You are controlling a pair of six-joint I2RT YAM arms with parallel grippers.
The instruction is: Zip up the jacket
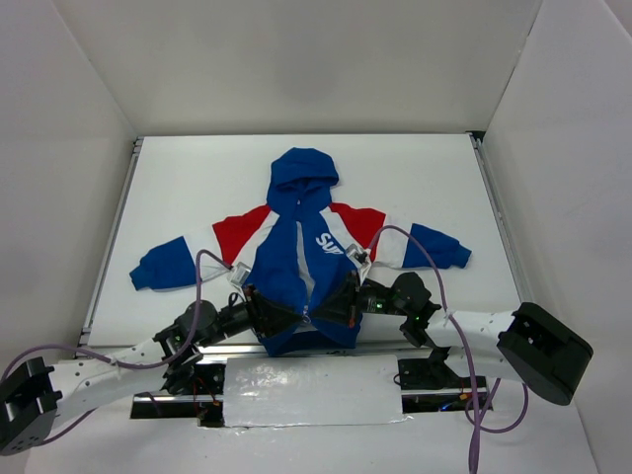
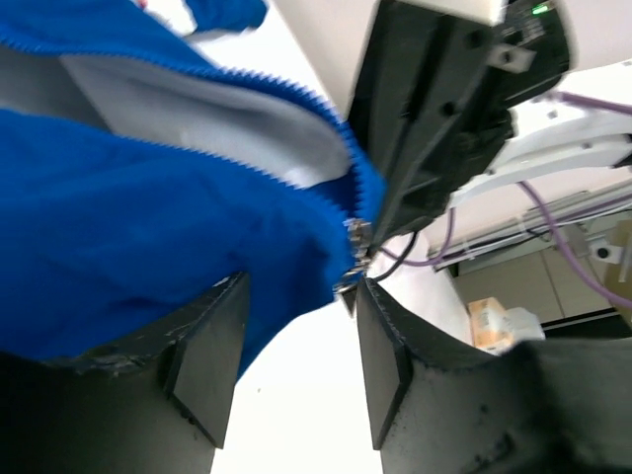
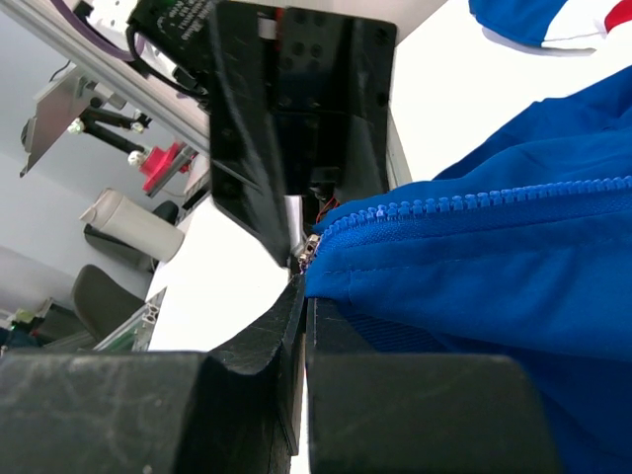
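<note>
The right pincer [image 3: 304, 284] is pressed together on the hem of the jacket [image 1: 296, 252], at the zip's foot. The left pincer [image 2: 301, 296] is spread, with the slider [image 2: 354, 259] just at one fingertip. Beyond both, the jacket is laid flat on the counter [image 1: 197, 178]. The slider is judged not yet gripped; next it must be pinched and drawn hoodward.
</note>
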